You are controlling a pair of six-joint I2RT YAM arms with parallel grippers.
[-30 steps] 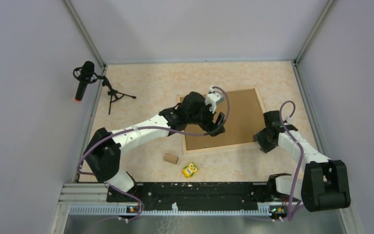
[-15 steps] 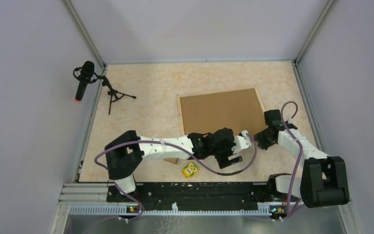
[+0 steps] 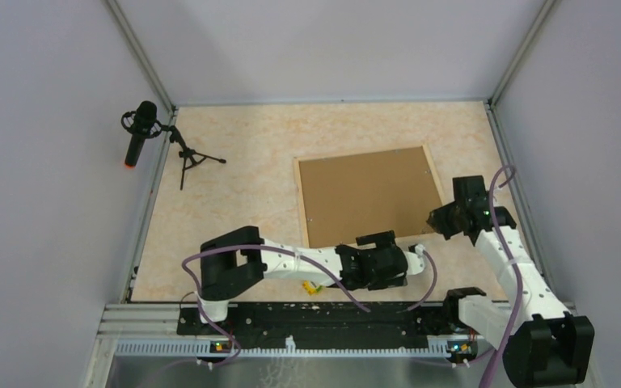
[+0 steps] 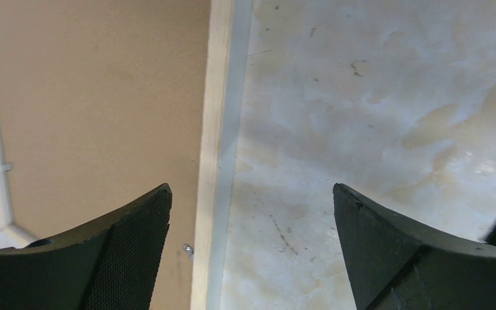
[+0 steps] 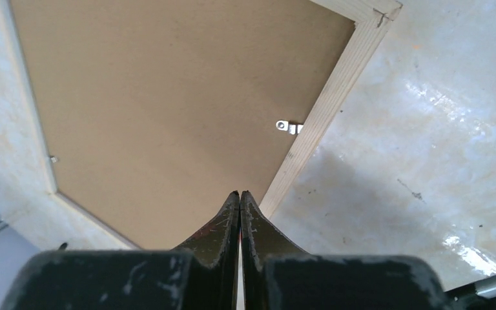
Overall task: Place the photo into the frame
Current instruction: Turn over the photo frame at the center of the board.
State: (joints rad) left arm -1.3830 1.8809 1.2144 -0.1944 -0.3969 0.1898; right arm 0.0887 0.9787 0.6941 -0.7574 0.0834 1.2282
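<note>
Frame is lying face-down w/ board in; photo hidden, prob. done. L pincer gaping empty, R pincer sitting closed, empty.

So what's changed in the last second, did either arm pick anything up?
The left arm swung back off the frame toward its base, the left fingers wide open and empty. The right arm shifted slightly rightward beside the frame; the right fingers are shut on nothing. Nothing was picked up. The frame, brown backing board up, stayed put.
</note>
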